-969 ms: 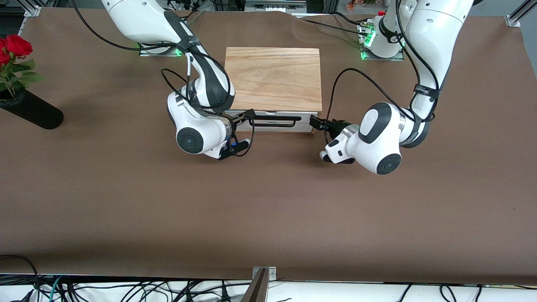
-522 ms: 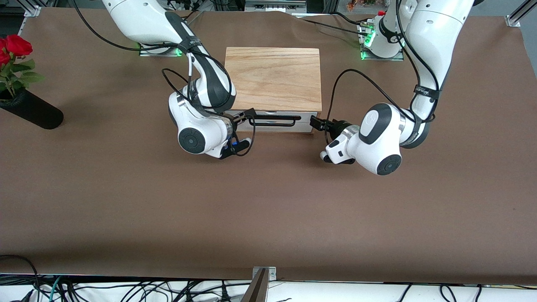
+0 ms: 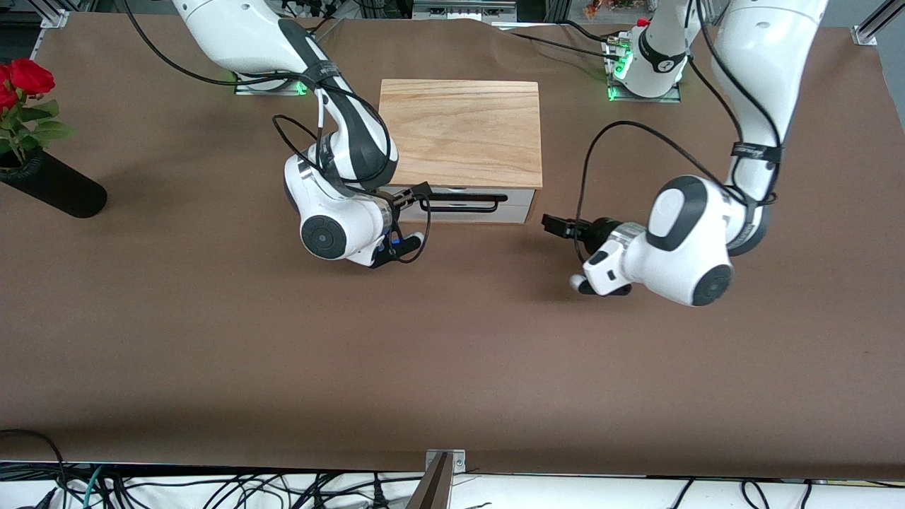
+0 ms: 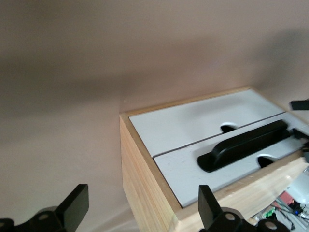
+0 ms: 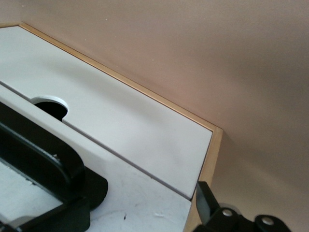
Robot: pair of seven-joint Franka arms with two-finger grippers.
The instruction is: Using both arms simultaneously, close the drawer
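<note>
The left gripper [image 3: 555,225] hangs high over bare table [image 3: 452,353], just off the corner of the wooden box [image 3: 461,131] at the left arm's end, apart from it with a strip of brown surface between; its fingers [image 4: 75,205] stand wide apart in the left wrist view, holding nothing, and they frame the box corner and the white front.

The right gripper [image 3: 417,192] sits at the other end of the box front, right up against the white panel of the drawer [image 3: 463,206] and beside the end of the black handle [image 3: 463,203]; whether it touches the panel cannot be told. One of its fingers [image 5: 205,198] shows in the right wrist view at the wooden edge of the casing, and its jaws stand fully open.

The drawer lies pushed into the box, its white front about level with the casing's front edge in the front view and in the left wrist view [image 4: 227,166]; nothing of its inside shows, so its contents cannot be seen. A second white panel [image 4: 193,121] lies next to it in the same wooden frame, also shut.

Well away toward the right arm's end of the table, a black vase [image 3: 53,185] lies tilted, holding red roses [image 3: 25,78] with green leaves.
</note>
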